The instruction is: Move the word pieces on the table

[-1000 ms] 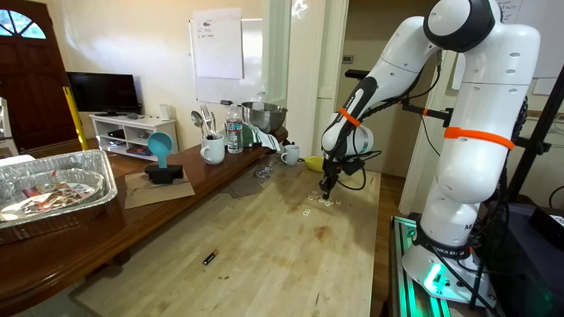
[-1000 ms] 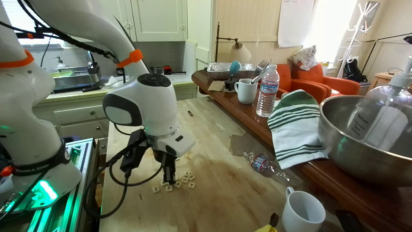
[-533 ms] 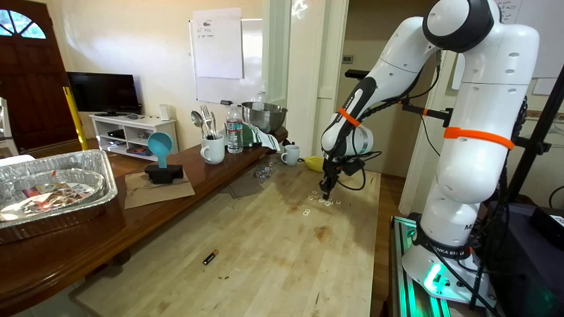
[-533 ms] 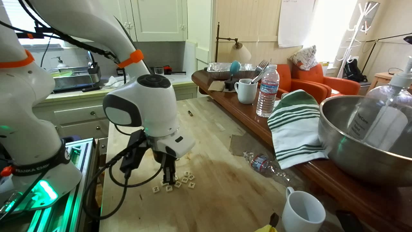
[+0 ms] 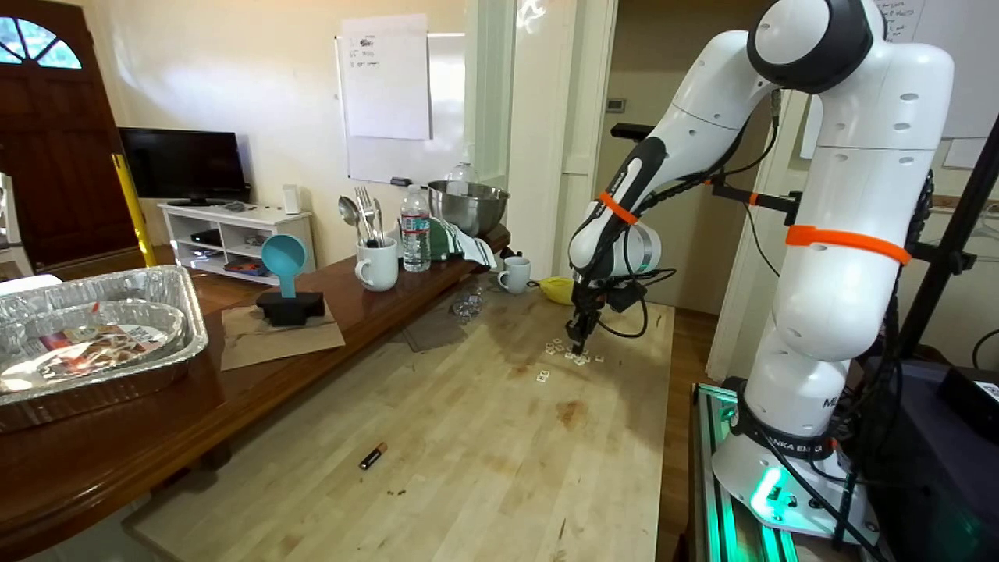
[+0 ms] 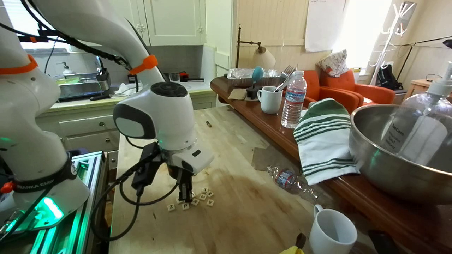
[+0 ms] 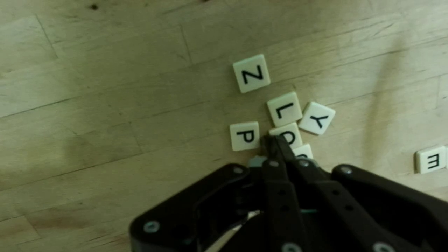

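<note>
The word pieces are small whitish square tiles with black letters, lying on the light wood-grain table (image 7: 105, 122). In the wrist view a Z piece (image 7: 252, 73) lies apart, an L piece (image 7: 285, 109) and a Y piece (image 7: 317, 118) lie close together, and a P piece (image 7: 244, 136) lies left of the fingertips. My gripper (image 7: 274, 138) is shut, fingertips together, pointing down among the pieces. It partly covers a round-letter piece (image 7: 295, 137); others are hidden behind it. The gripper also shows low over the pieces in both exterior views (image 5: 577, 349) (image 6: 185, 198).
A pair of pieces (image 5: 542, 376) lies apart from the cluster. A battery (image 5: 373, 456) lies farther along the table. A crumpled bottle (image 6: 291, 180), a white mug (image 6: 332, 231) and a yellow thing (image 5: 556, 290) lie near the raised brown furniture (image 5: 195, 382).
The upper arm has shifted very slightly in an exterior view. The gripper and the word pieces show no visible movement.
</note>
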